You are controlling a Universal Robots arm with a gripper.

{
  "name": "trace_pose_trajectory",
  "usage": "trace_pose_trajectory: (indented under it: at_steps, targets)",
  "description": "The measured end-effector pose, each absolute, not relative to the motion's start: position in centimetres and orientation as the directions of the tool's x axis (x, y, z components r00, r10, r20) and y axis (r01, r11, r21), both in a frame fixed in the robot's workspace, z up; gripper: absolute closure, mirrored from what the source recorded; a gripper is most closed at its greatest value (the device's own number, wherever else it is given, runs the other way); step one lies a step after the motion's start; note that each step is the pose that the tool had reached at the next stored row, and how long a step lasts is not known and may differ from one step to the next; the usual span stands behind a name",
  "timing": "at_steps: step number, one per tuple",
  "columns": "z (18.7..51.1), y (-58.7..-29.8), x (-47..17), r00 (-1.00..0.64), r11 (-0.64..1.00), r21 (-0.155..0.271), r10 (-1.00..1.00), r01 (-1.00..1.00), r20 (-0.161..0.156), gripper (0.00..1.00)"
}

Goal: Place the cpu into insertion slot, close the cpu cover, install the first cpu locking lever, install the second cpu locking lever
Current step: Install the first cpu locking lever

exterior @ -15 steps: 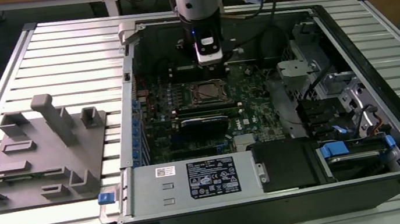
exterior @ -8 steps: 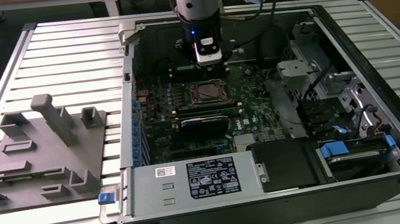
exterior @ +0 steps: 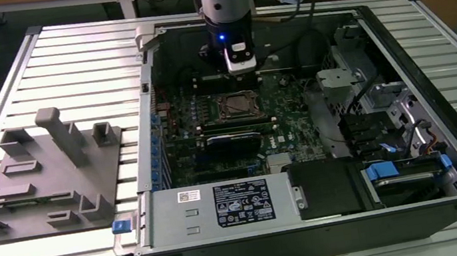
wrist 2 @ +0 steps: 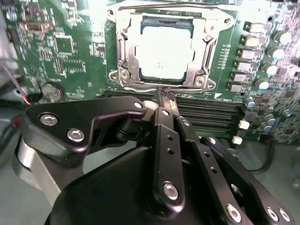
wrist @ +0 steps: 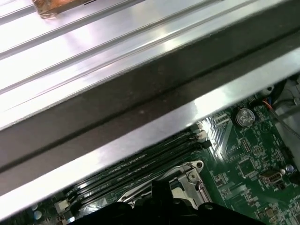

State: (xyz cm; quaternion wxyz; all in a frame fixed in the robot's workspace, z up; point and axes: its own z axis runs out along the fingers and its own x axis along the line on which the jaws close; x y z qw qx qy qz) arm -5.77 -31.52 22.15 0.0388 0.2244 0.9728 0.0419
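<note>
Gripper (wrist 2: 165, 96) linkage is closest to the lens in the second wrist view, black fingers drawn together to a closed tip with nothing visibly between them. Tip sits just beside the near edge of the insertion slot (wrist 2: 164, 49), above the long black memory slots (wrist 2: 211, 112). From the tip the socket lies toward 12 o'clock in the second wrist view. The cpu (wrist 2: 161, 51) is already seated in the slot, pale silver top showing through the cut-out of the cpu cover (wrist 2: 129, 56), which looks laid down flat over it. A thin wire lever (wrist 2: 140, 86) runs along the socket edge nearest the tip, its long axis crosswise to the fingers; cannot tell if it is latched. In the exterior view the arm (exterior: 227, 7) hangs over the open computer case (exterior: 439, 98), socket at 6 o'clock from the wrist.
</note>
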Motion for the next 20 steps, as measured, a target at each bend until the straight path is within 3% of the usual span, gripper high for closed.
trace_pose_trajectory:
  at_steps: [7, 12, 20]
  targets:
    - [22.13, -31.51, -5.77, -0.936, 0.936, 0.095, 0.346, 0.340, -0.058, 0.89]
    - [22.12, -31.52, -5.76, -0.945, 0.948, 0.034, 0.318, 0.316, -0.080, 0.89]
    - [22.04, -31.52, -5.74, -0.971, 0.974, 0.032, 0.225, 0.223, -0.080, 0.89]
